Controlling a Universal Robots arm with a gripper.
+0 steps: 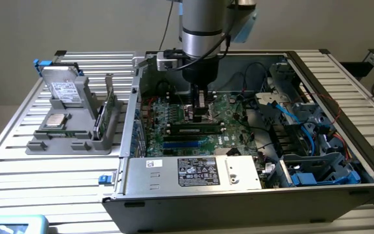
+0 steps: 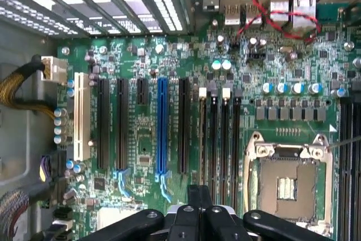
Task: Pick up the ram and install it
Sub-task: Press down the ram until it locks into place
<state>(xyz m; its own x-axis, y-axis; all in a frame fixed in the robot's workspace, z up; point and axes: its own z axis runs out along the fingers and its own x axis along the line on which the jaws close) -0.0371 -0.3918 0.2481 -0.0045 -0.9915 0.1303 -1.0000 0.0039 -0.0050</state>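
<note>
Inside the open computer case, the claw hangs over the motherboard, fingers pressed together. At its six o'clock, the ram sits seated in a memory slot. At nine o'clock, a grey holder stands on the worktop.

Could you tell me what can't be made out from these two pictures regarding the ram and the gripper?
- Whether the ram is fully seated: in the exterior view its lower edge is hidden by the slot, and its latches are too small to read.
- The gripper: its tip overlaps the ram in the exterior view, so contact can't be judged.
- In the wrist view the gripper is cut off by the picture's edge.
</note>
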